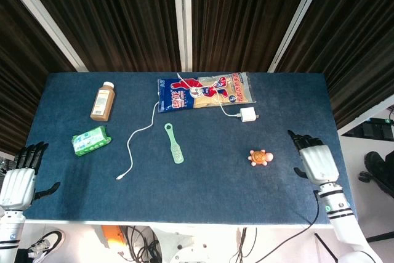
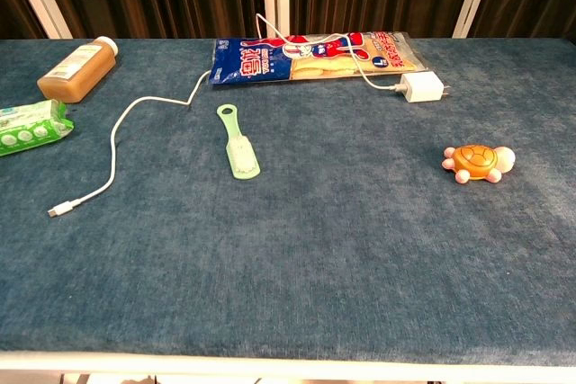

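My right hand (image 1: 315, 158) hovers over the right side of the blue table (image 1: 203, 198), fingers apart and holding nothing. The thing nearest to it is an orange turtle toy (image 1: 260, 157), a short way to its left, also seen in the chest view as the turtle toy (image 2: 477, 164). My left hand (image 1: 18, 180) hangs just off the table's left edge, fingers spread and empty, nearest to a green packet (image 1: 90, 140). Neither hand shows in the chest view.
A green brush (image 1: 174, 143) lies mid-table beside a white cable (image 1: 136, 146) that runs to a white charger (image 1: 249, 115). A printed snack bag (image 1: 204, 91) and a brown bottle (image 1: 103, 101) lie along the far side.
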Robot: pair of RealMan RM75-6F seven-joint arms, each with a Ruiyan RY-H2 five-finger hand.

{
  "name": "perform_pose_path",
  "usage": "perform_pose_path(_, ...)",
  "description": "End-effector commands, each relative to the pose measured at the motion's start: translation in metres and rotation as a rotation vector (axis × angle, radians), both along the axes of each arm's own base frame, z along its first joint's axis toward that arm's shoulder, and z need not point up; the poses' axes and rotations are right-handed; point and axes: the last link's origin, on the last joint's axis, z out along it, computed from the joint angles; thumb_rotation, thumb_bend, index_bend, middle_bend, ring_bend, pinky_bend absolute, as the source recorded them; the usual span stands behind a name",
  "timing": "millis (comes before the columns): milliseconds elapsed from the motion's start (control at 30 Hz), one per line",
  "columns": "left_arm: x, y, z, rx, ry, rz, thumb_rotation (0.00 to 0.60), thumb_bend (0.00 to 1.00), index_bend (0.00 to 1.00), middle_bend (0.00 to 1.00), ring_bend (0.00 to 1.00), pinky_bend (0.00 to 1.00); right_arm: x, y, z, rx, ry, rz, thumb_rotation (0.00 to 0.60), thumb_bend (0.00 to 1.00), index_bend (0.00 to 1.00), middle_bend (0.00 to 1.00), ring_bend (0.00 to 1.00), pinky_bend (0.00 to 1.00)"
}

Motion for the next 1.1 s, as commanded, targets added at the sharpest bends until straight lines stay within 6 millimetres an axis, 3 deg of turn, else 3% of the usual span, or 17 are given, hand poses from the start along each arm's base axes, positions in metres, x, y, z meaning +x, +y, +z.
perform_pose_path(33, 0.0, 0.001, -0.001, -0.004, -0.001, -0.001, 0.6, 0.14, 0.04, 0.03, 0.0, 0.03, 0.01, -0.014, -0.023, 0.035, 0.024, 0.021, 0.6, 0.08, 0.2, 0.28, 0.3, 0.37)
perform_pose_path(367, -0.003, 0.002, -0.003, -0.015, -0.014, 0.005, 0.6, 0.14, 0.04, 0.03, 0.0, 0.03, 0.013, -0.023, -0.051, 0.082, 0.036, 0.016, 0.6, 0.13, 0.32, 0.35, 0.34, 0.36)
perform_pose_path(867, -0.011, 0.002, -0.001, -0.006, -0.027, 0.022, 0.6, 0.14, 0.04, 0.03, 0.0, 0.03, 0.022, -0.031, -0.079, 0.143, 0.048, 0.036, 0.6, 0.17, 0.39, 0.39, 0.37, 0.36)
perform_pose_path(1100, -0.014, 0.001, 0.0, -0.004, -0.034, 0.029, 0.6, 0.14, 0.04, 0.03, 0.0, 0.03, 0.023, -0.032, -0.09, 0.157, 0.042, 0.044, 0.6, 0.25, 0.45, 0.43, 0.41, 0.4)
